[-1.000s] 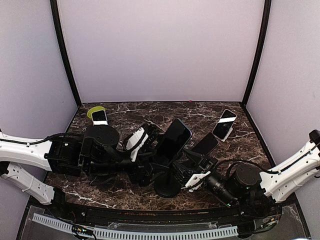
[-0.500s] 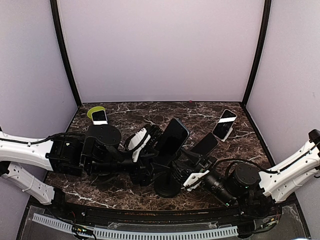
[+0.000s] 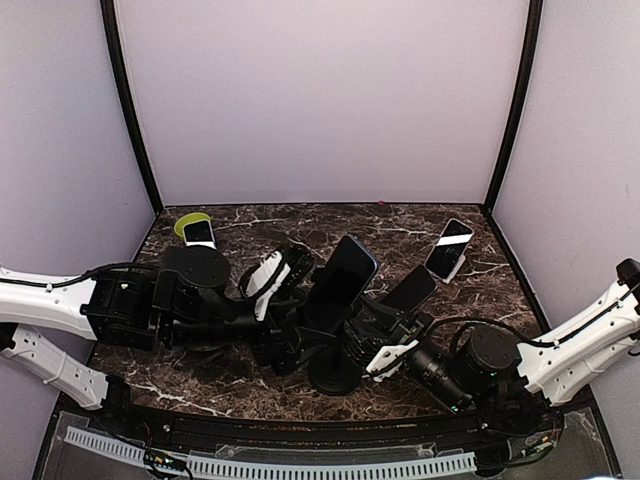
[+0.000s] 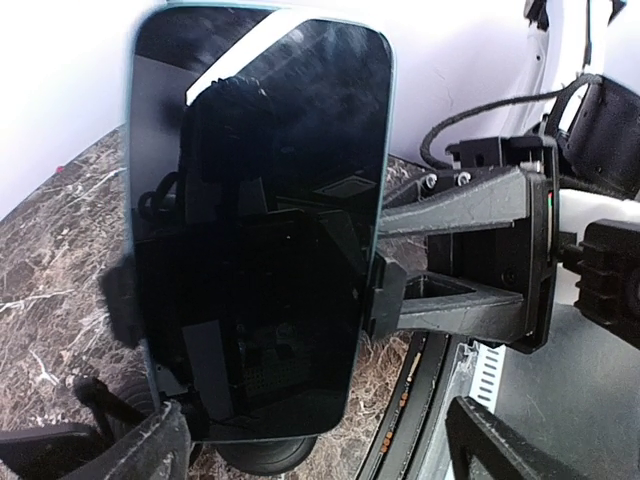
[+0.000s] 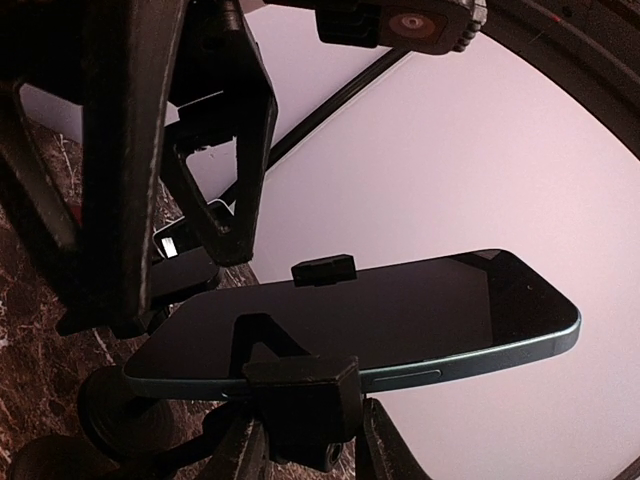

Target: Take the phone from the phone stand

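The left end effector (image 4: 318,430) is spread wide and holds nothing. In its wrist view its two fingers (image 4: 150,450) sit at the bottom corners. Behind it and to its left, near the back corner of the marbled surface (image 3: 300,225), a small handset (image 3: 199,233) lies against a green disc (image 3: 185,221).

Straight ahead of the left end effector, in line with the gap between the fingers and not touched by them, is the phone (image 3: 340,278). It is tilted with its dark screen facing that end effector. It is still seated in the phone stand (image 3: 333,374), whose side clamp (image 5: 300,392) hugs its edges.

The right end effector (image 5: 312,445) comes in from the phone's other side. Its fingers stand close on either side of the side clamp, with the phone's long edge just above them. Whether they actually press on the clamp cannot be told.

Beyond the right end effector a dark handset (image 3: 410,288) lies nearby. A white-edged handset (image 3: 449,247) lies farther back.
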You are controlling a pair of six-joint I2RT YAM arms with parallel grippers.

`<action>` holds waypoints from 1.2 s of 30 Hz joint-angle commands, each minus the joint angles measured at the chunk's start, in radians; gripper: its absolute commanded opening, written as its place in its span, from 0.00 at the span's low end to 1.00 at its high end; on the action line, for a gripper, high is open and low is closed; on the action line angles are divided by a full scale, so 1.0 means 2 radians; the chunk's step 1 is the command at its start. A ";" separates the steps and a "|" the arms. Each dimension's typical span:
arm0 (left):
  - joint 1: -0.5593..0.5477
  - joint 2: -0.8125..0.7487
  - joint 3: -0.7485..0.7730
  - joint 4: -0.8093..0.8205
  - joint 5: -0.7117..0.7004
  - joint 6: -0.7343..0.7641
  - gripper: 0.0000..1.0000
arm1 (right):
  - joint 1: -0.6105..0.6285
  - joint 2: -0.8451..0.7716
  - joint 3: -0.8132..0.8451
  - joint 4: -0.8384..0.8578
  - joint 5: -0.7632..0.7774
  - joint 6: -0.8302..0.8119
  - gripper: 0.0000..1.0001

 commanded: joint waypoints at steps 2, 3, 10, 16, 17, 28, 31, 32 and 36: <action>0.000 -0.036 -0.017 -0.017 -0.036 -0.009 0.96 | 0.000 0.005 0.005 0.030 0.005 0.006 0.02; -0.001 -0.031 -0.014 -0.017 -0.038 -0.007 0.96 | 0.000 0.005 0.004 0.030 0.005 0.006 0.01; -0.004 0.025 0.018 -0.006 -0.063 0.012 0.99 | 0.000 0.005 0.001 0.033 0.006 0.001 0.00; -0.004 0.048 0.032 0.003 -0.066 0.022 0.99 | 0.001 0.001 0.000 0.033 0.002 0.002 0.00; -0.004 0.054 0.036 0.003 -0.069 0.021 0.99 | 0.001 0.000 0.000 0.033 0.001 0.002 0.00; -0.003 0.074 0.054 -0.010 -0.117 0.007 0.93 | 0.001 -0.015 -0.007 0.031 -0.011 0.008 0.00; -0.003 0.080 0.060 -0.021 -0.124 0.004 0.89 | 0.000 -0.017 -0.009 0.031 -0.012 0.008 0.00; -0.002 0.080 0.060 -0.024 -0.127 0.002 0.88 | 0.000 -0.018 -0.010 0.030 -0.013 0.008 0.00; 0.003 0.072 0.054 -0.023 -0.125 -0.005 0.80 | 0.000 -0.021 -0.014 0.027 -0.017 0.007 0.00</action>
